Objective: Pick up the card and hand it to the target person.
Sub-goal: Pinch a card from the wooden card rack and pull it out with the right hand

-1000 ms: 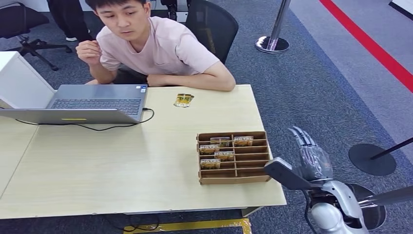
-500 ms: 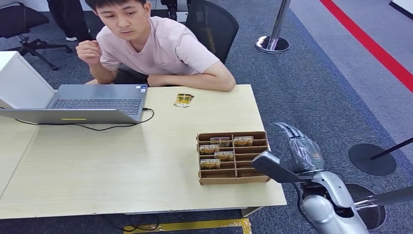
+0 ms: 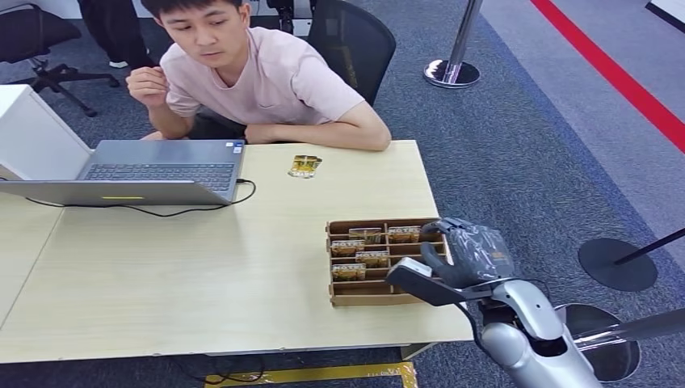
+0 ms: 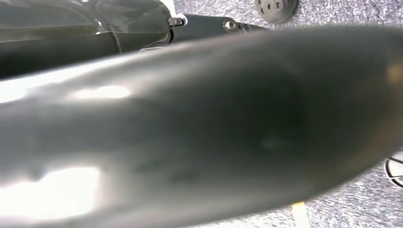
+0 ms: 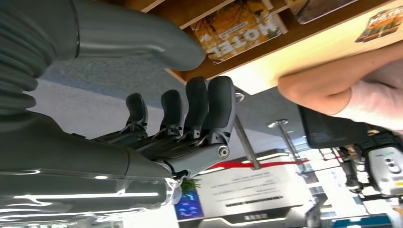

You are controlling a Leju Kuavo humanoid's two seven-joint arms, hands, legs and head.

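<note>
You have five small yellow-and-green printed cards standing in the brown slotted wooden organiser tray at the light wooden table's near right corner — a sixth card lies flat by the seated person's forearm. Your right hand hovers over the tray's right end, thumb out, fingers curled down — empty.

Grey speckled carpet is glimpsed past a blurred dark curved surface, with a round black caster and a yellow floor mark seen.
</note>
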